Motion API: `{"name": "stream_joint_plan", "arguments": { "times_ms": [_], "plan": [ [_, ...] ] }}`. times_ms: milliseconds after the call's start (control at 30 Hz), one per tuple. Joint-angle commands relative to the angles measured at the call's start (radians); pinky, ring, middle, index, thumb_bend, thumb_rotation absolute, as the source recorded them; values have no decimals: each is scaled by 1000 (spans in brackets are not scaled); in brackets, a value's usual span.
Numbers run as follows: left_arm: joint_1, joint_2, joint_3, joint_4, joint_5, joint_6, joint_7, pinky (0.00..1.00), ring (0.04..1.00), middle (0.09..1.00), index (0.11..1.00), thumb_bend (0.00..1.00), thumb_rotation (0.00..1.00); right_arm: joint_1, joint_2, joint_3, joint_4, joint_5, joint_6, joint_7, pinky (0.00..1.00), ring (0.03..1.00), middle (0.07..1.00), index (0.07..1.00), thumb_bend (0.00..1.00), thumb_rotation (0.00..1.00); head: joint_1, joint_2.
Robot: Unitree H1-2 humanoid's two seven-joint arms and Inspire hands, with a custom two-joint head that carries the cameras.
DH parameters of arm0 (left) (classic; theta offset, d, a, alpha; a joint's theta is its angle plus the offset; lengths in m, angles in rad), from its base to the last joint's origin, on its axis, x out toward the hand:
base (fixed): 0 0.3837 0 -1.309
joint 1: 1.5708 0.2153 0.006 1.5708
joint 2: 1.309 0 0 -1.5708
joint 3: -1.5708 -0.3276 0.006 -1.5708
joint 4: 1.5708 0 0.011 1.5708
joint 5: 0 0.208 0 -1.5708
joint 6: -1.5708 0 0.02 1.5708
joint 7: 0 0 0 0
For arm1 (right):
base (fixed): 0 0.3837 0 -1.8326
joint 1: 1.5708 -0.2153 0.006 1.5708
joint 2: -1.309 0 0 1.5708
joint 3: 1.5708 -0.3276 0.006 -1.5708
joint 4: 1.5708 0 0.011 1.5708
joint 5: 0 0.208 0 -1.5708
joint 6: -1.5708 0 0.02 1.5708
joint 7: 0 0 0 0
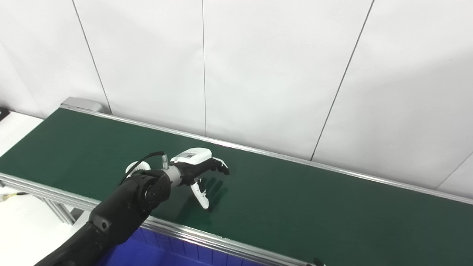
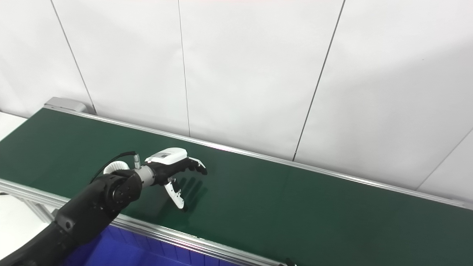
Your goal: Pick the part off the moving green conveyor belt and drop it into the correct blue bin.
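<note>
left robot hand (image 1: 197,168) spread, empty, over green belt (image 1: 295,195); white wall (image 1: 258,66) behind

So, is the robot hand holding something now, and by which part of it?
Nothing is held. The left robot hand hangs open above the green conveyor belt, fingers apart; a white part shows on the belt.

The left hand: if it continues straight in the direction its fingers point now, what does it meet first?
Nothing, apparently: the left hand, open, points along the green conveyor belt, though depth is uncertain.
</note>
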Motion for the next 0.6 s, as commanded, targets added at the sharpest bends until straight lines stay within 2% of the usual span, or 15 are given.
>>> {"name": "stream_joint_plan", "arguments": {
  "times_ms": [0,267,567],
  "plan": [
    [-38,21,5,-20,8,-19,5,745,814,828,777,900,17,2,10,1,-32,2,-53,-10,722,817,862,922,285,766,1,1],
    [-45,33,7,-32,10,-16,-15,724,798,816,766,898,0,2,10,3,-31,2,-52,-10,721,822,865,925,273,754,-1,1],
    [-52,34,10,-40,17,-7,-40,748,807,816,766,897,0,2,8,3,-31,4,-52,-10,724,825,867,928,274,757,-2,0]
  ]
}}
